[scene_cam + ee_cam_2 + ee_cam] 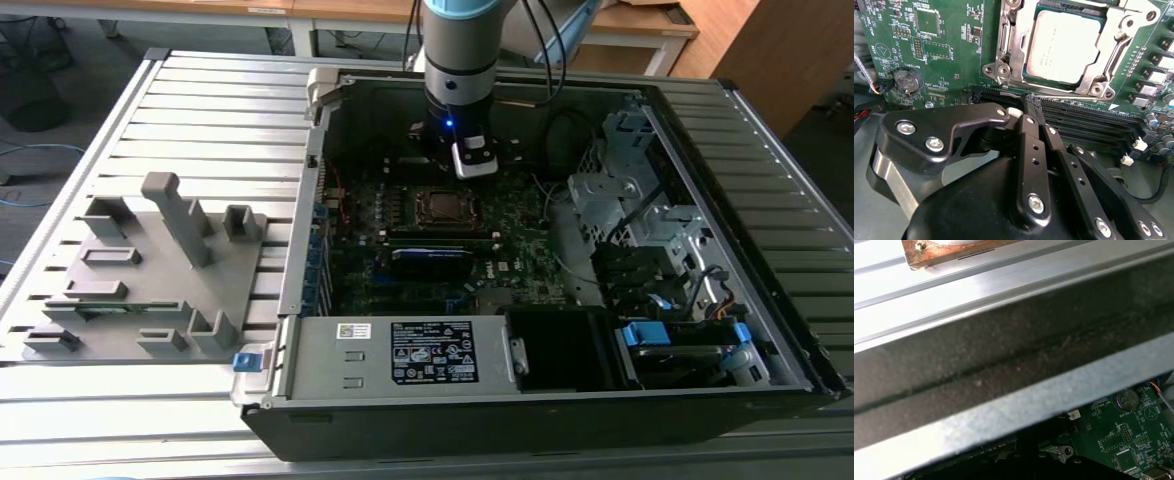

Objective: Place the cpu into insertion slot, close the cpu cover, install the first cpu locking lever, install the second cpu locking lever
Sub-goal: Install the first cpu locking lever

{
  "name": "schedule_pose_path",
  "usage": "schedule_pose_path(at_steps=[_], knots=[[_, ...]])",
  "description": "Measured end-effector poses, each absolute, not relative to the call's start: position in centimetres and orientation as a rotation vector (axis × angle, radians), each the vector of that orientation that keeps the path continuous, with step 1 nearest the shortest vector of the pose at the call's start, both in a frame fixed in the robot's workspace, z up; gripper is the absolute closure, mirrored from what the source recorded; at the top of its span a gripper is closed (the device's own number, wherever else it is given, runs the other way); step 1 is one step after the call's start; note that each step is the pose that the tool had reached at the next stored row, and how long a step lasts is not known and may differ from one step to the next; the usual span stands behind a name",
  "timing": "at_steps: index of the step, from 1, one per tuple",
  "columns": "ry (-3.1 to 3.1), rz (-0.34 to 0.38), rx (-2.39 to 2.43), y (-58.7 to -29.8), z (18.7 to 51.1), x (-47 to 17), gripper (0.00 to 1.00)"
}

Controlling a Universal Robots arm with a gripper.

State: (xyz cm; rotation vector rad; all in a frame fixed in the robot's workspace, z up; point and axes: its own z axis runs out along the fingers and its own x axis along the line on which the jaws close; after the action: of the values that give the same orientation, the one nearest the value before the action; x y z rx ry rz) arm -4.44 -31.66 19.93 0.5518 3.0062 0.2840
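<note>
The cpu [1064,45], a flat silver-grey square, lies in the insertion slot [441,205] on the green motherboard inside the open computer case. The silvery cpu cover [1016,37] lies flat around the chip, which shows through its cut-out centre. My gripper [1035,107] hovers beside the socket over the black memory slots, its two black fingers [1029,145] pressed together with nothing between them. In the exterior view the gripper [477,170] hangs just behind the socket. Whether the locking levers are latched cannot be made out.
Black memory slots [1089,120] and a coin battery [906,80] flank the socket. The case wall [1004,365] runs close behind the arm. A drive cage [627,190] and cables crowd the exterior view's right. A labelled power supply [427,350] sits in front; a grey fixture [147,270] stands outside.
</note>
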Motion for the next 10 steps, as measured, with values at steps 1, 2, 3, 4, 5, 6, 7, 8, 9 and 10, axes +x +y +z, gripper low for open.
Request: schedule_pose_path(at_steps=[1, 2, 3, 4, 5, 6, 7, 8, 9, 10], knots=[[3.006, 0.284, 0.552, -31.66, 19.93, -4.44, 0.89], [3.006, 0.284, 0.552, -31.68, 19.92, -4.44, 0.89], [3.006, 0.284, 0.552, -31.7, 19.91, -4.43, 0.89], [3.006, 0.284, 0.552, -31.73, 19.91, -4.42, 0.89], [3.006, 0.284, 0.552, -31.76, 19.92, -4.41, 0.89], [3.006, 0.284, 0.552, -31.8, 19.91, -4.4, 0.89], [3.006, 0.283, 0.552, -31.83, 19.91, -4.39, 0.89], [3.006, 0.283, 0.552, -31.83, 19.91, -4.38, 0.89], [3.006, 0.283, 0.552, -31.84, 19.91, -4.39, 0.89], [3.006, 0.283, 0.552, -31.84, 19.91, -4.38, 0.89]])
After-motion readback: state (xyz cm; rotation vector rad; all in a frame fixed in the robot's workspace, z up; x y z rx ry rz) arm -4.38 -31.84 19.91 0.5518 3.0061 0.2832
